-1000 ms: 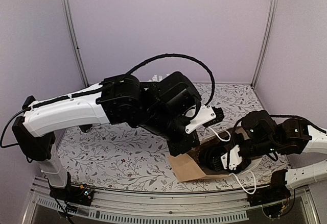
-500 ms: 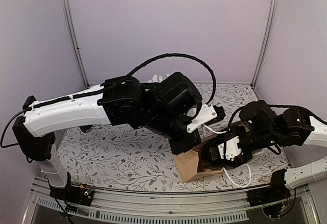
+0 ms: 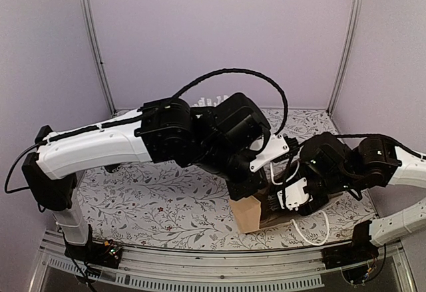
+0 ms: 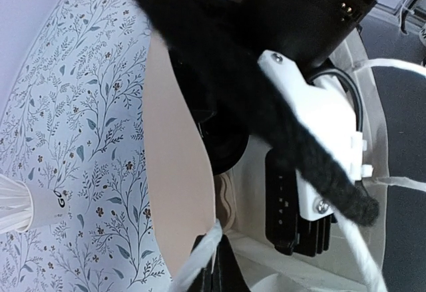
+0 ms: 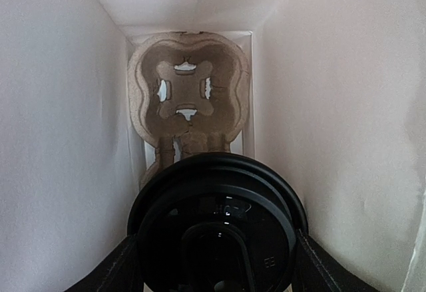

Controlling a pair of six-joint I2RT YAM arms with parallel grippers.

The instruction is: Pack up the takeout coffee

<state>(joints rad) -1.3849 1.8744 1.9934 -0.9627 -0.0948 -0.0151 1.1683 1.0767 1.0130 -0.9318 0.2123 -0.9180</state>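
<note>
Cup (image 5: pixel 216 235), lidded, is clamped in the right jaws inside the bag (image 3: pixel 247 213), above the carrier (image 5: pixel 188 92); left jaws, together, pinch the bag. Next, probably: lower it into a pocket.

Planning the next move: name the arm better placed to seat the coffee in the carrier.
Right: the right tool, inside the bag, grips the lidded cup over the pulp carrier. The left tool clamps the bag's rim, holding it upright.

White arm links (image 3: pixel 93 147), black joints (image 3: pixel 166 132) — a ribbed black cable (image 3: pixel 233 74) looping overhead.
</note>
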